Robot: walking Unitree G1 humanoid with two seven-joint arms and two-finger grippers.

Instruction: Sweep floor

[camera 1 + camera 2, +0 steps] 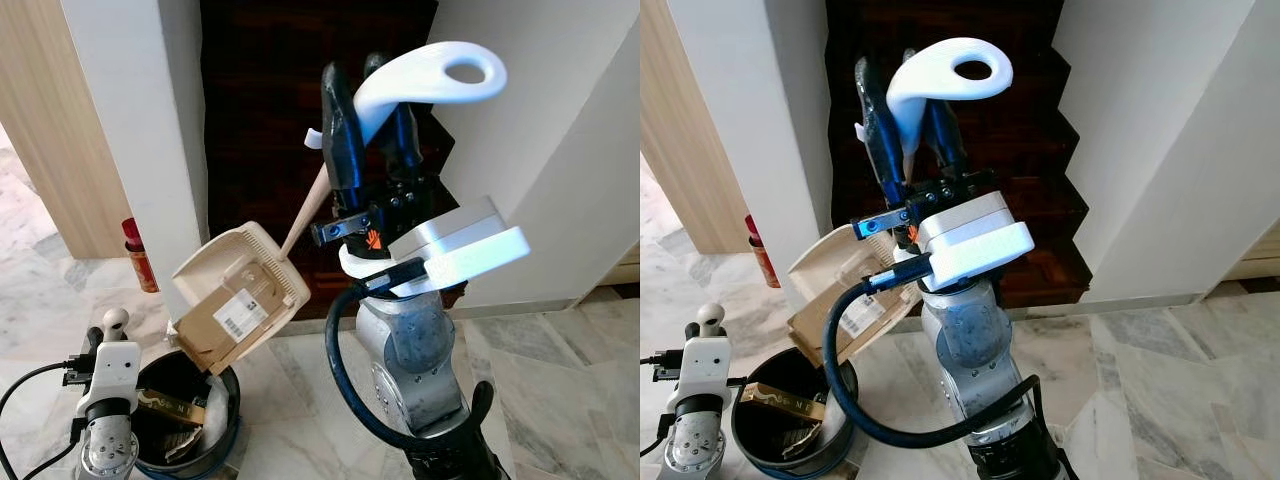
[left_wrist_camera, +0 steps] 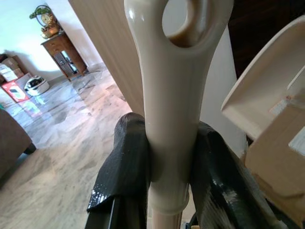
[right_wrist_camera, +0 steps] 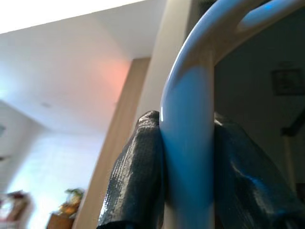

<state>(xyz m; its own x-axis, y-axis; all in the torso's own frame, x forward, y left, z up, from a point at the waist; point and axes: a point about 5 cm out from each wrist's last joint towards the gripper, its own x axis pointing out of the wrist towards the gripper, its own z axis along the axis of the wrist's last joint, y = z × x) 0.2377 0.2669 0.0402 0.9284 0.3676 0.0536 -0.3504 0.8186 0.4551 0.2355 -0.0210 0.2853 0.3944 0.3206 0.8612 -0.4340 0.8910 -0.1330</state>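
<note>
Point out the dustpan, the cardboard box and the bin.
dustpan (image 1: 262,243): left eye view, ribbed back wall.
cardboard box (image 1: 222,326): left eye view, brown face beside its label.
bin (image 1: 752,436): right eye view, dark rim.

A glossy smooth cream plastic dustpan is carrying matt brown cardboard above a shiny dark bin, over polished veined marble floor tiles.

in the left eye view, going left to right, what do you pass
Left gripper → red bottle → dustpan with a cardboard box over the bin → right gripper → white handle loop
</note>
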